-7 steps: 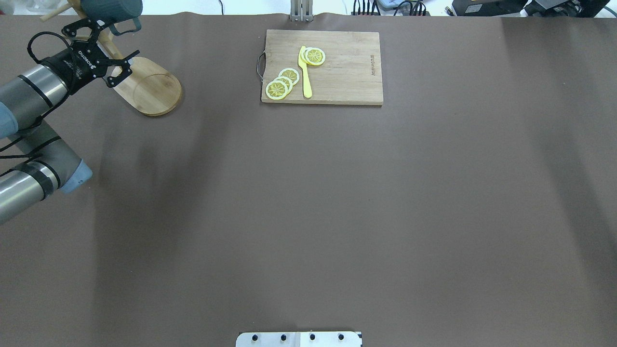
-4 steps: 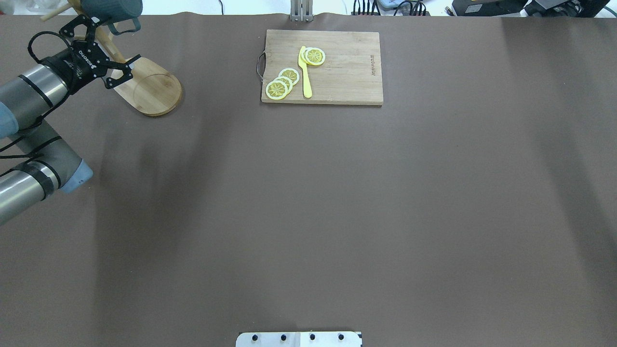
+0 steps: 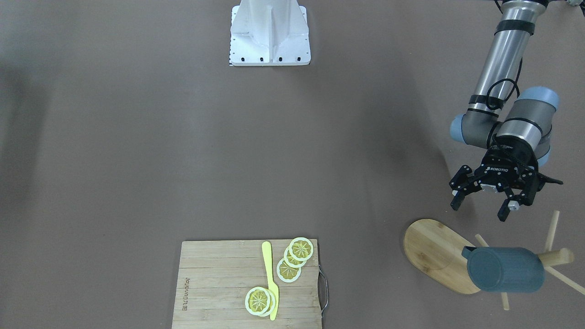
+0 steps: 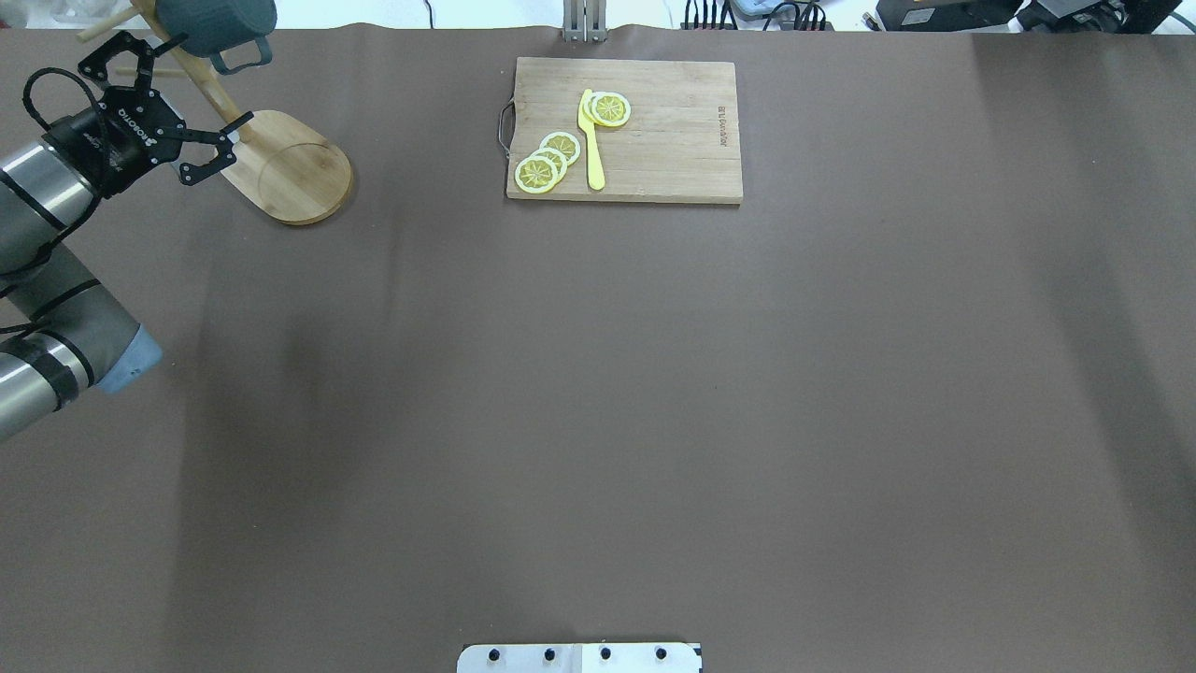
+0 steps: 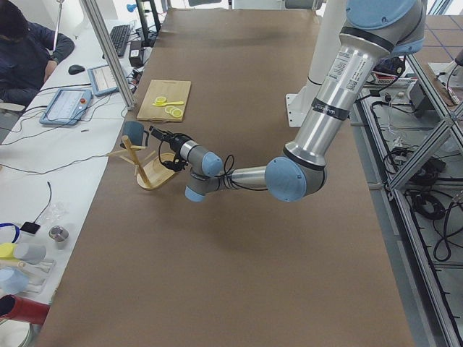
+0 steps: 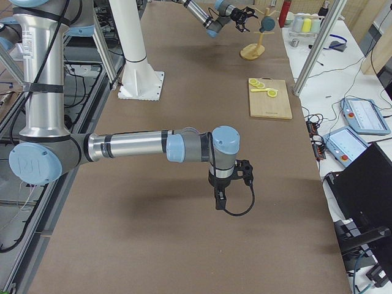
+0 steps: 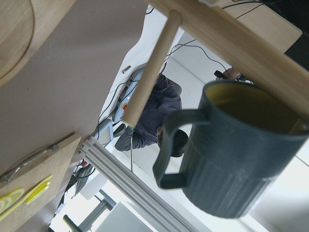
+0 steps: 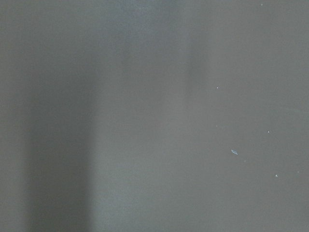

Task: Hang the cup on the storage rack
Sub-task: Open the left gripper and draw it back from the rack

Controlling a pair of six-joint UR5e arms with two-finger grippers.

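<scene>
The dark blue-grey cup point(image 3: 502, 269) hangs mouth-first on a peg of the bamboo storage rack point(image 3: 434, 256), mouth toward the post. In the left wrist view the cup point(image 7: 236, 159) hangs free with its yellow inside showing, on a peg of the rack point(image 7: 149, 72). My left gripper point(image 3: 479, 210) is open and holds nothing, a short way back from the cup point(image 4: 220, 19) and over the rack's base point(image 4: 290, 168). My right gripper point(image 6: 222, 199) points down over bare table far from the rack; it is open and empty.
A slatted cutting board point(image 4: 624, 131) with a metal handle, lemon slices point(image 4: 547, 161) and a yellow knife point(image 4: 591, 140) lies at the back middle. A person point(image 5: 25, 47) sits at a side desk beyond the table's far edge. The robot's base plate point(image 3: 269, 32) stands on the near side.
My left gripper has drawn back from the cup, toward the table's left edge, staying open. The cup stays on the rack's peg.
</scene>
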